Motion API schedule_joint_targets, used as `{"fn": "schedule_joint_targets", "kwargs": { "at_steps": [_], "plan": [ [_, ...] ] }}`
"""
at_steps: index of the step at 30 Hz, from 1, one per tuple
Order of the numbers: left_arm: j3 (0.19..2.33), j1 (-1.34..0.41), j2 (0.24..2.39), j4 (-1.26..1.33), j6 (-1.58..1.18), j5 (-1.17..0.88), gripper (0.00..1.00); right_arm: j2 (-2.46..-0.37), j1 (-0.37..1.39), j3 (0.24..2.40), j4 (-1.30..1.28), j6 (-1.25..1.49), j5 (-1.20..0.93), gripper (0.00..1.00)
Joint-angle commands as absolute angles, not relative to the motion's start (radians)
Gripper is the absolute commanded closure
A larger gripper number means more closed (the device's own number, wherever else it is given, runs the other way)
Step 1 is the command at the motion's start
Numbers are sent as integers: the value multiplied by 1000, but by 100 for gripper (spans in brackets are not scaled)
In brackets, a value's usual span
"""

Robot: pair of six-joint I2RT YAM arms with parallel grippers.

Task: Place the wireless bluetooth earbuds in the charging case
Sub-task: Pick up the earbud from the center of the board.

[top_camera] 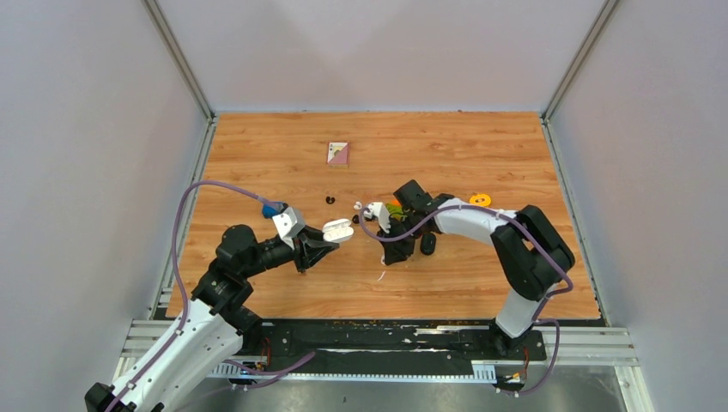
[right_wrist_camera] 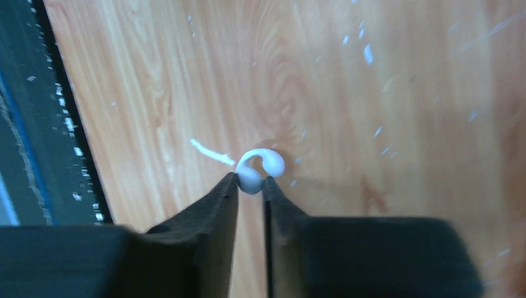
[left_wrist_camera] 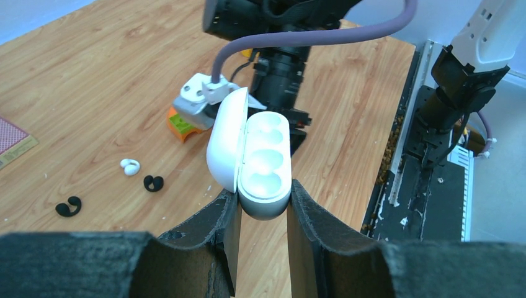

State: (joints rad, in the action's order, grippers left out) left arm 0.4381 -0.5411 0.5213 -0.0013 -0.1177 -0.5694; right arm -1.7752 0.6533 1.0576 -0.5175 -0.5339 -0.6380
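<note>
Earbud (right_wrist_camera: 271,164): white and hook-shaped, nipped by one lobe between the tips of my right gripper (right_wrist_camera: 251,185). The hook and the other lobe stick out past the fingertips. I cannot tell whether it is off the table (top_camera: 481,283).
Right gripper: pressed nearly together, pinching that bud and pointing down.
Case (left_wrist_camera: 265,155): white, with the lid thrown back to one side. The wells face up and are bare as far as I can see.
Left gripper (left_wrist_camera: 263,200): clamped on the near end of the case, which looks raised above the wood.
Case axis: runs straight away from the left fingers, toward the right arm.
Key relation: the case sits just to the left of my right gripper, its far end nearest. In the left wrist view the right wrist stands directly behind the case, with its fingers hidden.
Nearer arm: the right, which has the bud. The left only needs to present the case.
Loose buds: one white bud (left_wrist_camera: 130,166) and two black buds (left_wrist_camera: 153,183) lie on the table just beyond the case, apart from each other.
Next move, my judgement: let the bud go onto the table and draw the right gripper back.
</note>
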Motion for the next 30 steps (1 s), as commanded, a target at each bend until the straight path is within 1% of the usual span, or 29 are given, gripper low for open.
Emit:
{"fn": "schedule_joint_targets", "kwargs": {
  "at_steps": [1,3,5,7,9,11,14,15,17,19,22,24,29,30],
  "plan": [
    [440,-540,528,48,-128,-585,100,-1641,652,939,-371,-332,-624,71],
    [440,-540,531,48,-127,-586,100,-1635,652,942,-394,-332,-702,66],
    [440,-540,533,47,-127,-584,100,-1664,652,1016,-510,-360,-769,65],
    [440,-540,535,45,-127,-583,100,-1695,646,1126,-673,-425,-753,67],
    [442,-540,536,46,-127,-581,100,-1705,616,1184,-755,-509,-755,71],
    [442,-540,535,46,-127,-580,100,-1689,581,1215,-793,-636,-771,72],
    [442,-540,532,44,-127,-574,100,-1655,569,1217,-854,-927,-776,72],
    [443,-540,531,42,-127,-569,100,-1645,570,1208,-855,-1006,-769,74],
    [443,-540,529,38,-123,-560,100,-1640,594,1202,-839,-1064,-722,78],
    [444,-540,528,33,-121,-553,100,-1663,628,1222,-815,-1002,-657,82],
    [446,-540,523,23,-114,-539,100,-1714,649,1255,-792,-732,-621,85],
    [446,-540,521,21,-114,-534,100,-1733,649,1254,-806,-588,-645,86],
    [448,-540,526,22,-112,-533,100,-1668,648,1135,-747,-366,-626,81],
    [447,-540,526,21,-112,-531,100,-1651,648,1108,-731,-338,-596,79]
  ]
}}
